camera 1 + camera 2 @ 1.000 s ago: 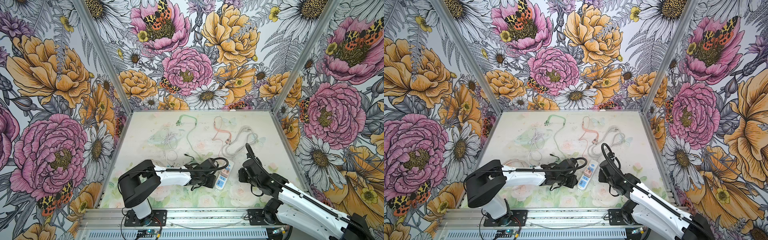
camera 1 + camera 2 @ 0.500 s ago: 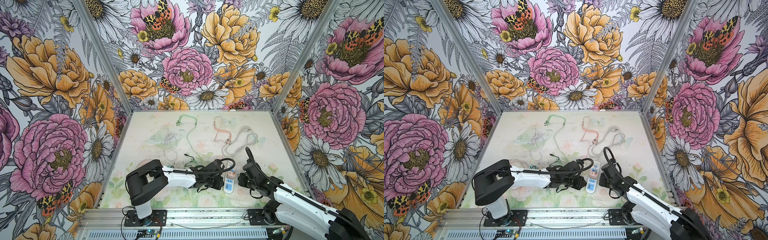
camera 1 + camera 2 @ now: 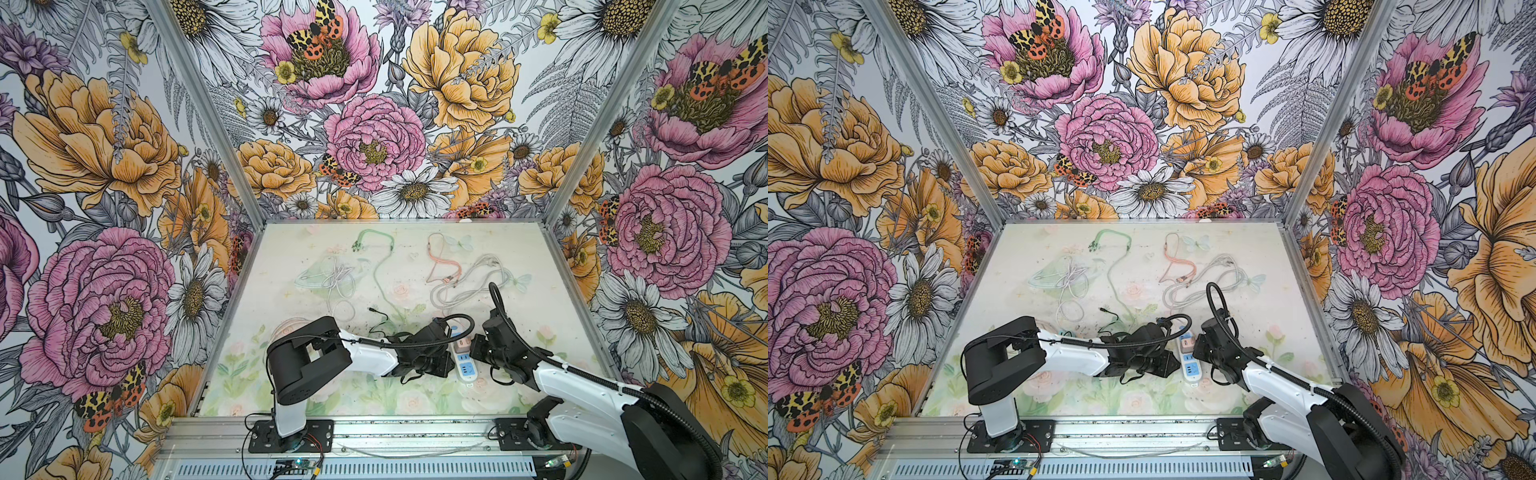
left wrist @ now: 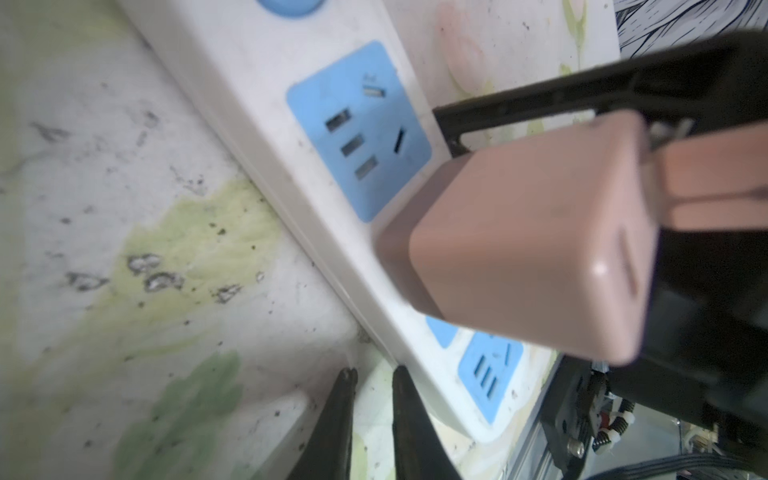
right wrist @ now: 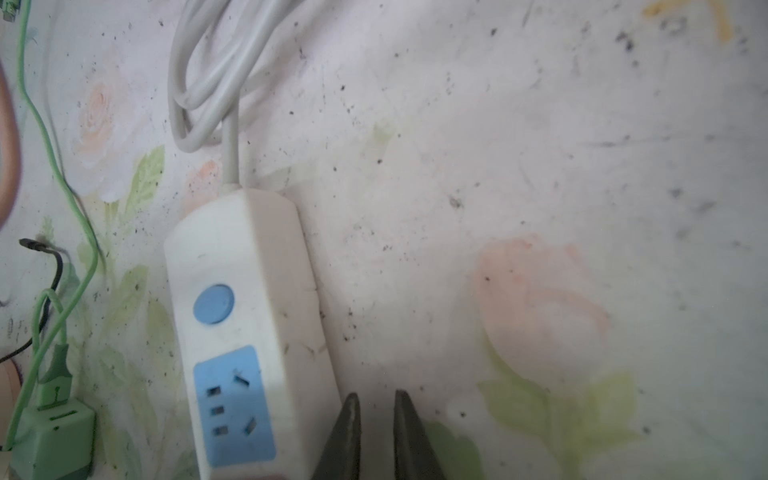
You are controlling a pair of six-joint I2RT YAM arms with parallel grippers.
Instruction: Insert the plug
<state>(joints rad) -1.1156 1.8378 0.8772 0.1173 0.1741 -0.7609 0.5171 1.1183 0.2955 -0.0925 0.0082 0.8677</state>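
Since a second ago our left arm and the power strip shifted toward 3 o'clock. Pink plug stands on the strip; left end effector at its 9 o'clock, right end effector at 3, both narrowly spread, empty.

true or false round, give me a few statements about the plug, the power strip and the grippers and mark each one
1. A pink plug is on the white power strip. True.
2. The right gripper holds a green cable. False: it holds nothing and is beside the power strip.
3. The strip's round button is blue. True.
4. The green charger is plugged into the power strip. False: it lies on the table, apart from the strip.
5. The left gripper grips the pink plug. False: nothing is between its jaws, and the plug is off to one side.
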